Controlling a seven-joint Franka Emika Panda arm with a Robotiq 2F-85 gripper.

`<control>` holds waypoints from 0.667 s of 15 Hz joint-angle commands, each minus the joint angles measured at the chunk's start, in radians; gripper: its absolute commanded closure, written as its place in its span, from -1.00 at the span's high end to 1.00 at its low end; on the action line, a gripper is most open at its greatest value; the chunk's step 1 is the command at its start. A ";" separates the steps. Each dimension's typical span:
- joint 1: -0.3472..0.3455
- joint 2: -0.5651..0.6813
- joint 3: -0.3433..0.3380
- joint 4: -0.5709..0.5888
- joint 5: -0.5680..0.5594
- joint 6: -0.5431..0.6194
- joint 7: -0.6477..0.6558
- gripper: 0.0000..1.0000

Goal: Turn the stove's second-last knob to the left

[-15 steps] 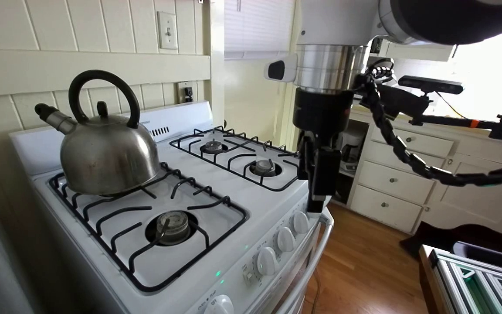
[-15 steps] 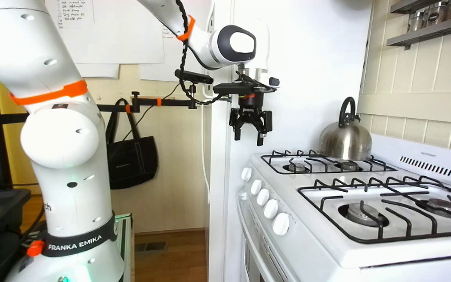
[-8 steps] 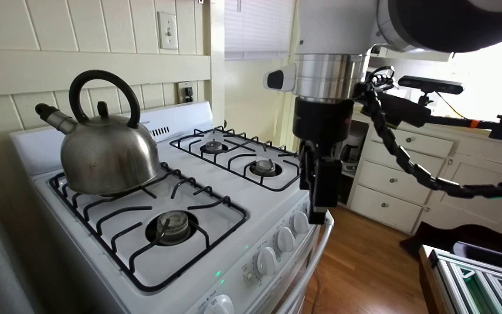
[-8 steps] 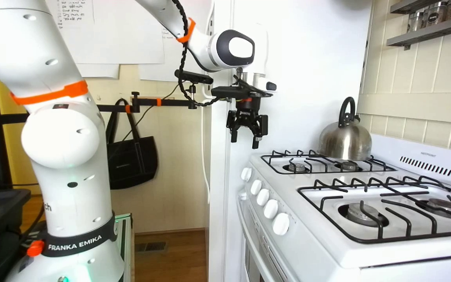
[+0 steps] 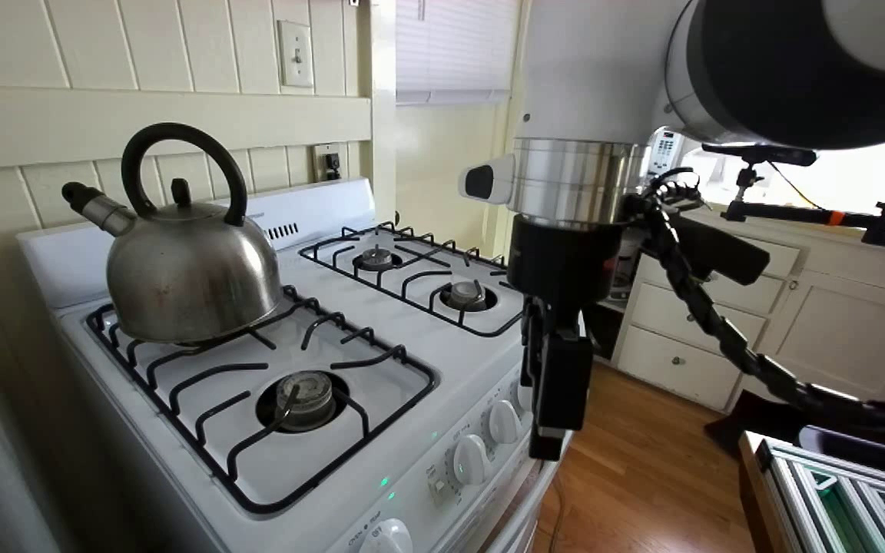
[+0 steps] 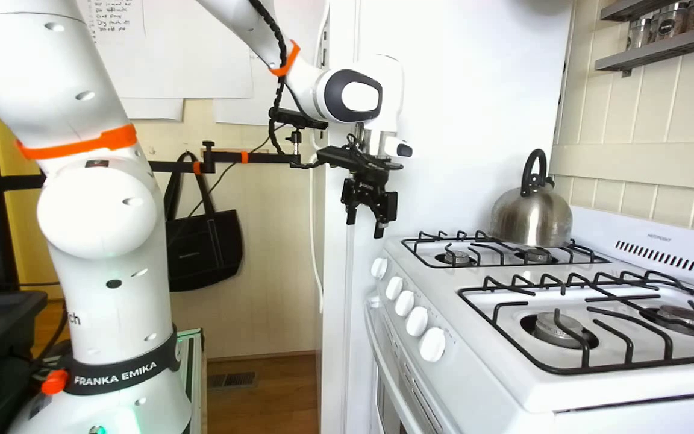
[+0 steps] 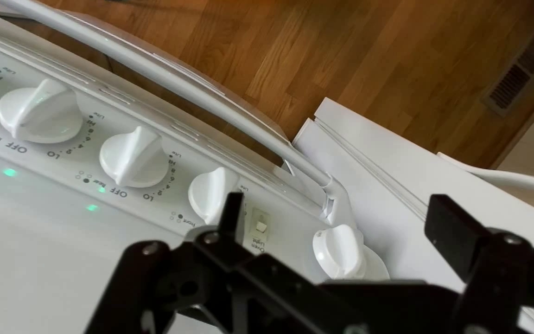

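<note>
Stove knobs (image 6: 405, 303) look slick, probably stiff — pinch across the raised ridge (image 7: 130, 158) with the parted, empty gripper (image 6: 365, 223).

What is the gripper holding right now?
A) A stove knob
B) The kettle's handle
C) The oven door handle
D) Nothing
D: in an exterior view the gripper is open, its jaws spread with nothing between them, and it hangs apart from the row of knobs.

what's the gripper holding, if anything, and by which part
Nothing is held: the gripper is open, its fingertips apart with no object gripped between them.
</note>
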State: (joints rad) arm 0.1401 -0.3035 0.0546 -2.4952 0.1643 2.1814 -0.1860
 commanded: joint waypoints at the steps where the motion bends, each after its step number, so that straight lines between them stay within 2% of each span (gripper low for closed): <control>1: 0.018 0.030 0.011 -0.027 0.045 0.077 0.008 1.00; 3: 0.008 0.022 0.009 -0.011 0.015 0.043 0.002 1.00; 10: 0.013 0.055 0.013 0.004 0.035 0.048 0.018 1.00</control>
State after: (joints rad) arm 0.1488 -0.2757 0.0632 -2.5025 0.1786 2.2298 -0.1842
